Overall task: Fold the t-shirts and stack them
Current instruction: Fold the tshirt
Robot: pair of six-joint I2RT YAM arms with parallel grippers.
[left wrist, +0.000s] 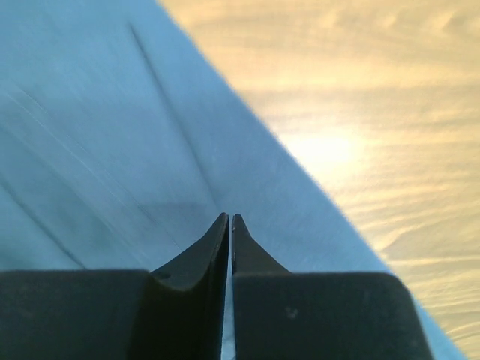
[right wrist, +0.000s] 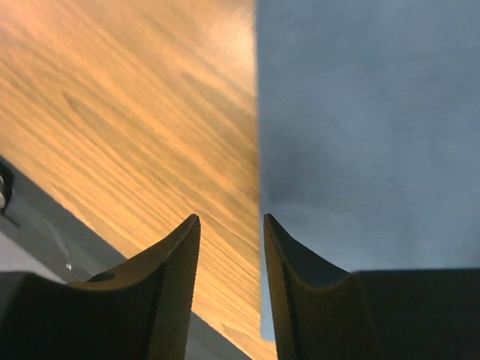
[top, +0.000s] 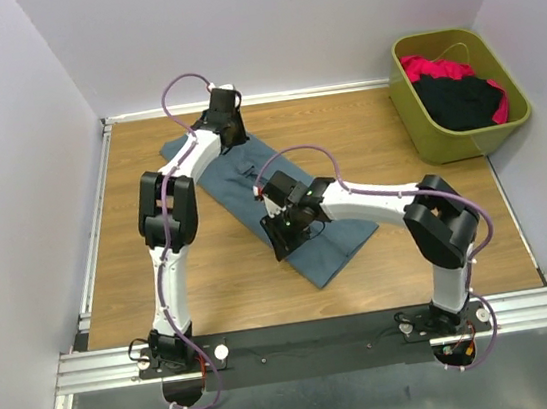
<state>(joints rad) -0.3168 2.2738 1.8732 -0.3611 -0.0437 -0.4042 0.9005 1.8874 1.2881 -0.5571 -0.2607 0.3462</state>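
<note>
1. Top external view: the slate-blue t-shirt (top: pixel 344 241) lies flat on the wooden tabletop (top: pixel 387 149). Its long axis runs diagonally, from the far left toward the near right.
2. The left pincer (top: pixel 226 120) is over the shirt's far-left end. The right pincer (top: pixel 291 224) is over its near-left edge, close to the near corner. Both arms cover part of the cloth.
3. An olive-green bin (top: pixel 437 143) stands at the far right corner, well apart from the blue shirt. A red-pink shirt (top: pixel 427 68) and a black shirt (top: pixel 456 100) are bundled inside it.
4. Left wrist view: the blue shirt (left wrist: pixel 112 150) fills the left side, and its straight edge slants down to the right against bare tabletop (left wrist: pixel 360 112). A crease runs down toward the fingertips.
5. The left pincer (left wrist: pixel 230 217) is closed, with only a thin slit between the fingers. I cannot tell if cloth is caught there.
6. Right wrist view: the blue shirt (right wrist: pixel 360 112) fills the right side. Its edge runs straight up the picture, with wood (right wrist: pixel 127 112) to the left.
7. The right pincer (right wrist: pixel 231 217) is open and holds nothing. One finger (right wrist: pixel 180 285) is over wood and the other over the cloth edge. A dark strip (right wrist: pixel 45 217) crosses the lower left corner.
</note>
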